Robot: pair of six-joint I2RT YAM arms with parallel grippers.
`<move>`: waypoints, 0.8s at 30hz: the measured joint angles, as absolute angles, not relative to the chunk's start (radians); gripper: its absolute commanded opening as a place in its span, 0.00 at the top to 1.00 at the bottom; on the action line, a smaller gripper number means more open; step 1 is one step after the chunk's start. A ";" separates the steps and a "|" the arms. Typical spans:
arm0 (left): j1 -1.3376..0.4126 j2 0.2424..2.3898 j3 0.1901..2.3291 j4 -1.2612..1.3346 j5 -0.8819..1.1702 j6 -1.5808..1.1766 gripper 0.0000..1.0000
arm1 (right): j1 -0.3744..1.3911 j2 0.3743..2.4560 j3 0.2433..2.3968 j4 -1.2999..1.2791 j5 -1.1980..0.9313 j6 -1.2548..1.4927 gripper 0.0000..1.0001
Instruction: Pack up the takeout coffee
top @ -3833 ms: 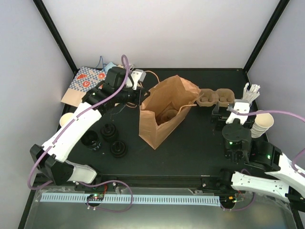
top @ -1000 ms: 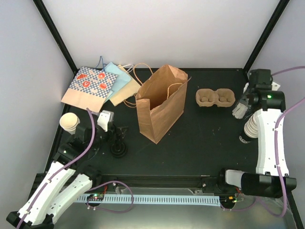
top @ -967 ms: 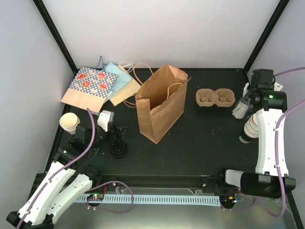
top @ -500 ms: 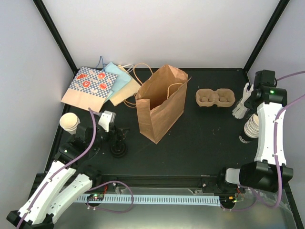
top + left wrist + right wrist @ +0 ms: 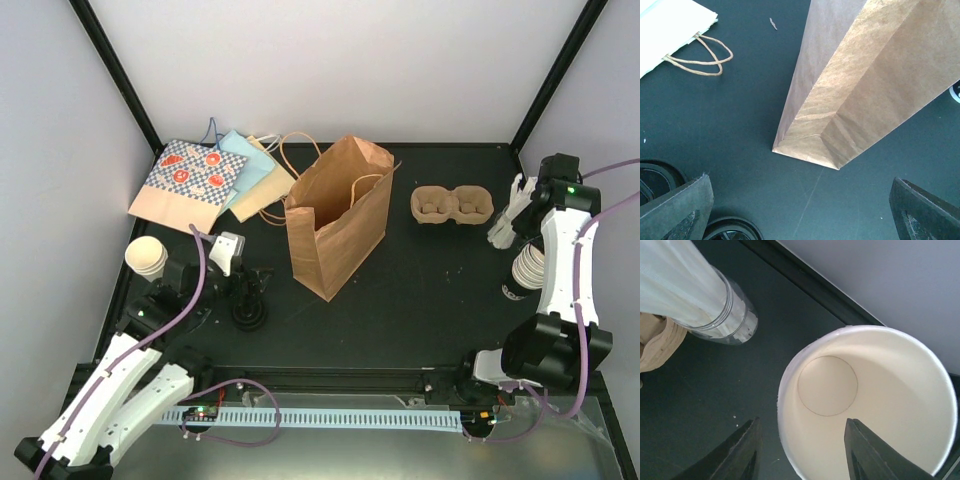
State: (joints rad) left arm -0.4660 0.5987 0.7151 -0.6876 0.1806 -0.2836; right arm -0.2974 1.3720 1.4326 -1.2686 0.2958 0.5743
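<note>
Cream paper cup [image 5: 867,405] beside the clear jar [image 5: 732,320], wall straddled by half-parted, empty right fingers [image 5: 747,455] (left fingers [image 5: 675,210] wide, empty); stuck nested cups [image 5: 528,268] could be lifted together.

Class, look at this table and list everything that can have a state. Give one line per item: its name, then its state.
Paper bag: upright, open on top.
Cup carrier: both hollows empty.
Right cups: stacked upright, top one empty.
Lids: off the cups, on the table.
Left hand: open, empty.
Right hand: open, straddling the top cup's wall.
</note>
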 measured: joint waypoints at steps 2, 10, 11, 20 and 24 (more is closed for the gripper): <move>-0.466 0.605 0.715 -0.688 0.181 -0.284 0.01 | -0.298 1.375 1.428 -1.259 0.285 0.570 0.59; -0.466 0.609 0.715 -0.688 0.180 -0.284 0.01 | -0.298 1.375 1.427 -1.256 0.275 0.560 0.69; -0.466 0.609 0.715 -0.688 0.180 -0.284 0.01 | -0.298 1.375 1.427 -1.256 0.274 0.561 0.69; -0.466 0.614 0.715 -0.688 0.180 -0.284 0.01 | -0.298 1.375 1.427 -1.256 0.272 0.561 0.86; -0.466 0.622 0.715 -0.688 0.180 -0.284 0.01 | -0.298 1.375 1.427 -1.258 0.270 0.561 0.90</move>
